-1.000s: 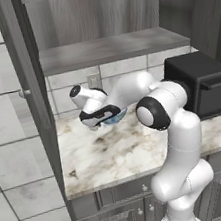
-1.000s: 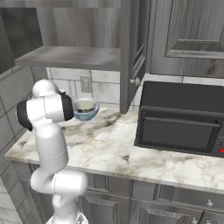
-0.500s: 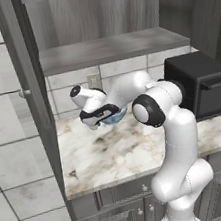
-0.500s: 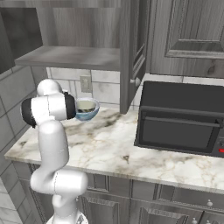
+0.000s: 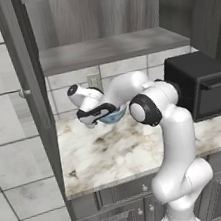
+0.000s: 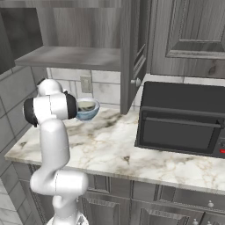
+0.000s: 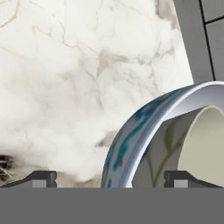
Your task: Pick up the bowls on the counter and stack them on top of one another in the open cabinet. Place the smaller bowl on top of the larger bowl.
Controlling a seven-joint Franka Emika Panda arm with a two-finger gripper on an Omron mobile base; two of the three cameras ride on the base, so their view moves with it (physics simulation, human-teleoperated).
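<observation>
The tall grey wood-grain open cabinet (image 5: pixel 108 49) hangs over the white marble bench (image 5: pixel 114 150) with its flat shelf bare and its long door (image 6: pixel 132 52) swung out. Just below that shelf, near the back wall, the wide white bowl with a light blue patterned outside (image 6: pixel 88 112) sits on or barely above the bench; which, I cannot tell. A smaller grey-beige bowl (image 6: pixel 86 106) seems to rest inside it, though its shape is hard to make out.

The white arm reaches under the shelf, and the gripper (image 5: pixel 99 113) is at the blue bowl's near rim. In the hand view the fingertips (image 7: pixel 43 178) straddle the rim (image 7: pixel 144 127), one outside and one inside, set fairly wide; whether they are pressing on it I cannot tell.

The main risk is the shelf edge directly above: a straight lift would drive bowl or wrist into its underside. A one-sided rim grip could let the bowl tip and spill the inner bowl. The open door beside the bowls also narrows the path out and up.
</observation>
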